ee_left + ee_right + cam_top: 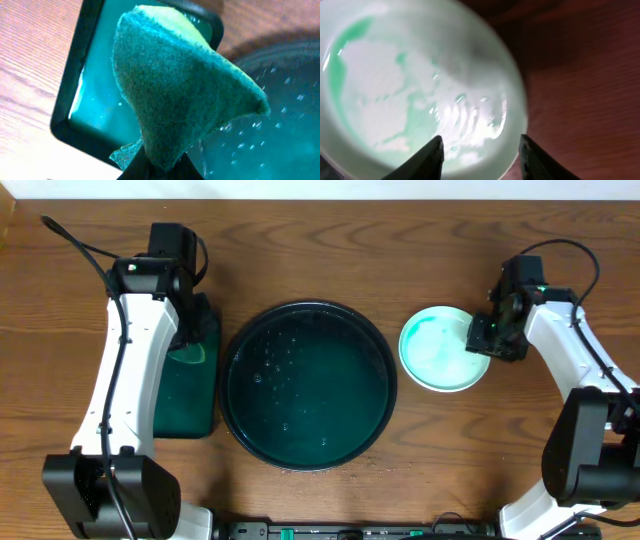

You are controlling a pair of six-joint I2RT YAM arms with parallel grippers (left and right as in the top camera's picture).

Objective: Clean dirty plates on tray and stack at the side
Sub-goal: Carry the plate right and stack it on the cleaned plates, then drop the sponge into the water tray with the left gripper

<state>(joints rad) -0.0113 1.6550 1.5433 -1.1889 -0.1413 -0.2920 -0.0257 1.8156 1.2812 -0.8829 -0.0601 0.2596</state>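
The round dark tray (306,442) lies mid-table, wet with droplets, with no plate on it; its rim also shows in the left wrist view (280,55). A pale-teal plate (432,350) lies on the wood right of the tray. In the right wrist view the plate (410,80) shows green smears; whether others lie under it I cannot tell. My right gripper (486,336) is open over the plate's right edge, fingers (480,150) apart with the rim between them. My left gripper (190,330) is shut (162,167) on a green sponge (180,90), held over the left side.
A small rectangular dark green tray (185,405) with liquid in it lies left of the round tray, under the sponge; it also shows in the left wrist view (75,105). Bare wood surrounds everything.
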